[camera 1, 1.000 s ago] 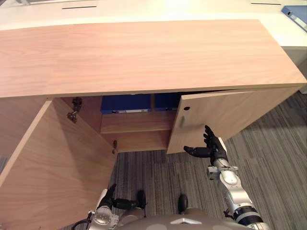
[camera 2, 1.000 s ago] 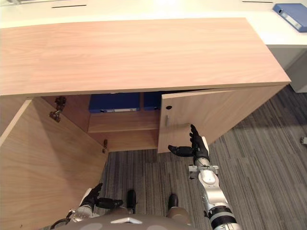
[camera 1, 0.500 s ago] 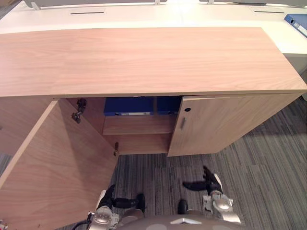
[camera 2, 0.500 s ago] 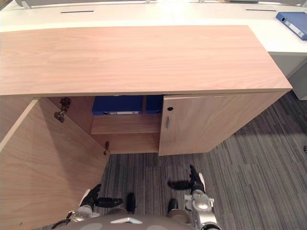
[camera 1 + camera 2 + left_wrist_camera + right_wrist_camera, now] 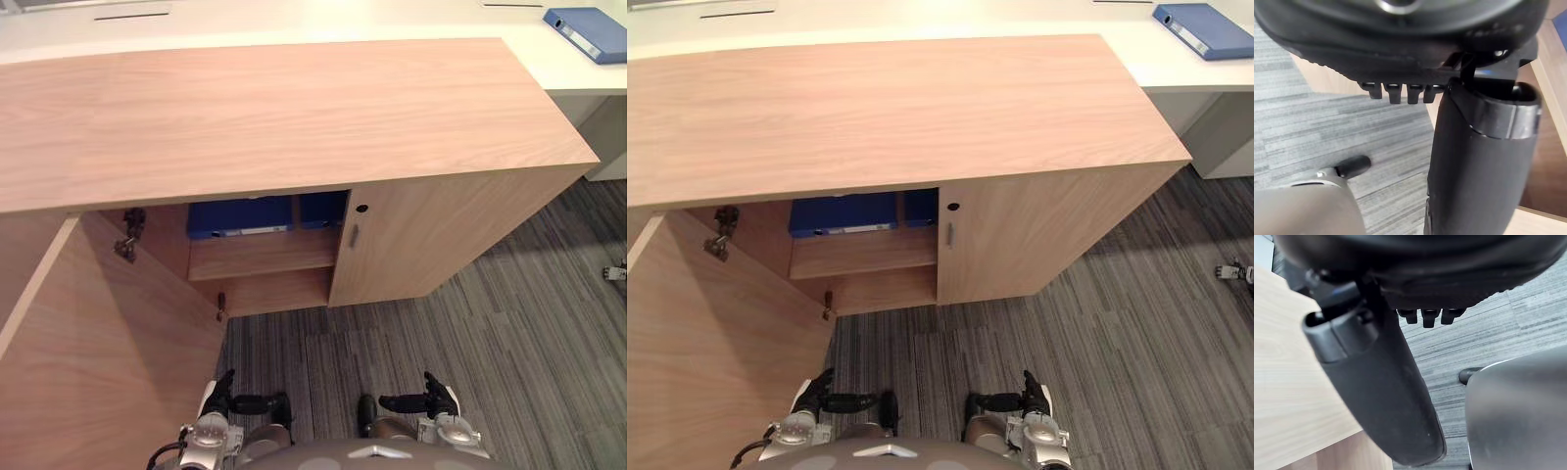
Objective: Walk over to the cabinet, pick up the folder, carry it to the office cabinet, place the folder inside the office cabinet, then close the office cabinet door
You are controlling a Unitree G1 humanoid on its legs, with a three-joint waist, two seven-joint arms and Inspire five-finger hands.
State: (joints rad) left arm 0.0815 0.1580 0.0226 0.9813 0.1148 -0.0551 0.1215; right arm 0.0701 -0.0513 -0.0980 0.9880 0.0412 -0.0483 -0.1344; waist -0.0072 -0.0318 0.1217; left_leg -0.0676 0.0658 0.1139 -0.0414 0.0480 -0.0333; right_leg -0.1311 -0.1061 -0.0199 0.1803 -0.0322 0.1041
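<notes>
Right door (image 5: 431, 230) is shut, left door (image 5: 98, 343) stands wide open, and two blue folders sit on the shelf (image 5: 265, 253) inside. I see my left hand (image 5: 223, 395) and right hand (image 5: 435, 396) low, both loosely spread and empty.

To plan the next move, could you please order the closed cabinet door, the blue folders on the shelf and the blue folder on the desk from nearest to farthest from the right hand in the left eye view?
From the right hand:
1. closed door, straight ahead.
2. folders on the shelf, deeper in, ahead to the left.
3. folder on the desk, far back on the right.
</notes>
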